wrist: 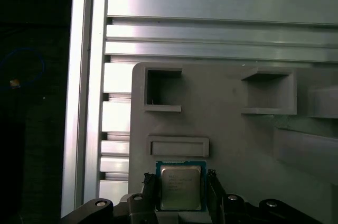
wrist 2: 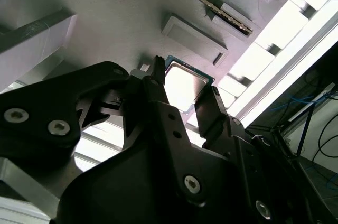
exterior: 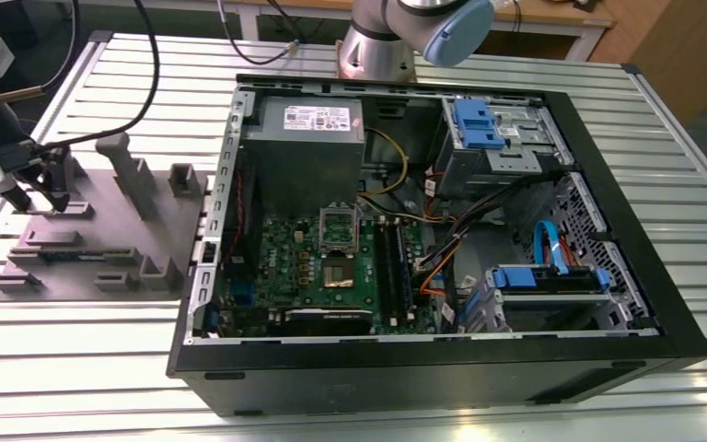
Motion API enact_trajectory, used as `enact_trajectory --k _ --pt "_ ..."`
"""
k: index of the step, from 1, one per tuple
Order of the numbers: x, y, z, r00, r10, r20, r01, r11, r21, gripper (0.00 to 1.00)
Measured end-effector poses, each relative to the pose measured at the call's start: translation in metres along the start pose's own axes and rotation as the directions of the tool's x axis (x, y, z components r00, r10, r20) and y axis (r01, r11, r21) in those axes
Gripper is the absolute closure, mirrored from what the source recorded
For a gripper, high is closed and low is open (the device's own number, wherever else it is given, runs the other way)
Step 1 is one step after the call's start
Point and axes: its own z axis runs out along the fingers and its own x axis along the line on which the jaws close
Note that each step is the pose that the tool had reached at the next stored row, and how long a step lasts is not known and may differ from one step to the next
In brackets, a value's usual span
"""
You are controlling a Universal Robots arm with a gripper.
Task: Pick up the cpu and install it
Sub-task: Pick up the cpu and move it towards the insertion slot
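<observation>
- I'm working the pick-up step: my gripper (wrist 2: 182, 84) is hanging over a corner of the grey fixture tray (wrist: 227, 129), my fingers (wrist 2: 156, 84) clenching the cpu (wrist: 180, 187) by two opposite edges.
- The cpu is sitting at the tray's face, just beside a shallow rectangular pocket (wrist: 178, 147) — whether it's clearing the tray, I can't tell.
- It's showing a shiny silver top and a thin green rim.
- I'm judging that the next move is calling for a level, steady hold — thin edges are giving little purchase.

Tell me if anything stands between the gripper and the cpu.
Nothing visible does. In the first wrist view the gripper straddles the cpu, with only the grey tray behind it.
</observation>
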Motion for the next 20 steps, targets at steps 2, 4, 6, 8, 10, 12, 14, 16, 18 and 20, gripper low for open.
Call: enact_trajectory --k 2,4,6,8,10,12,14,16,18,20 --pt "0.0000 0.0000 -0.0004 1.0000 0.000 0.0001 0.000 1.0000 0.0000 0.53" --pt "0.0000 0.0001 -0.0008 1.0000 0.000 0.0000 0.000 1.0000 0.0000 0.53" --pt "0.0000 0.0002 -0.0029 1.0000 0.000 0.0000 0.000 1.0000 0.0000 0.53" --pt "0.0000 0.0002 -0.0033 1.0000 0.000 0.0000 0.000 1.0000 0.0000 0.53" --pt "0.0000 0.0002 -0.0037 1.0000 0.000 0.0000 0.000 1.0000 0.0000 0.53" --pt "0.0000 0.0002 -0.0043 1.0000 0.000 -0.0001 0.000 1.0000 0.0001 0.53" --pt "0.0000 0.0002 -0.0046 1.0000 0.000 0.0001 0.000 1.0000 0.0000 0.53" --pt "0.0000 0.0004 -0.0078 1.0000 0.000 0.0000 0.000 1.0000 0.0001 0.53" --pt "0.0000 0.0007 -0.0139 1.0000 0.000 -0.0001 0.000 1.0000 0.0001 0.53" --pt "0.0000 0.0007 -0.0143 1.0000 0.000 0.0000 0.000 1.0000 0.0001 0.53"
